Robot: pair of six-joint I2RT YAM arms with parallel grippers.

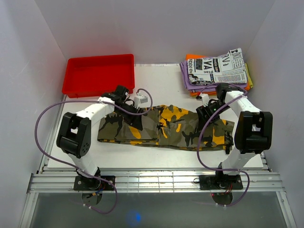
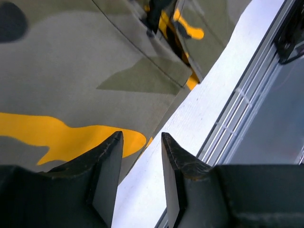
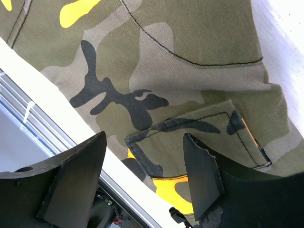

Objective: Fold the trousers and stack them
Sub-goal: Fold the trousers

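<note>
From my seat I see the trousers (image 1: 166,127) lying flat across the middle of the white table (image 1: 161,85), stretched out as a long band from left to right, with both arms bent in over them. The left gripper (image 1: 134,115) sits over the left half of the cloth. On its wrist camera the fingers (image 2: 107,166) stand a little apart with nothing between them (the gap is narrow, but bare table shows through it). One tip is over a yellow-orange patch at the cloth's edge and the other is over the white surface just beside it. I cannot tell from here whether the tips touch the fabric. The right gripper (image 1: 208,115) is over the right part of the trousers, and its fingers (image 3: 80,175) are spread wide with nothing held. Between them I can see olive cloth with black blotches and a stitched pocket (image 3: 199,142) with an orange patch at its lower end. The table's metal rail (image 2: 237,109) runs along the near edge in both wrist views. At the back left a red tray (image 1: 99,73) rests on the table, well apart from the trousers. At the back right is a stack of folded garments (image 1: 216,71), newspaper print on top of purple and orange, close behind the right arm's wrist.
</note>
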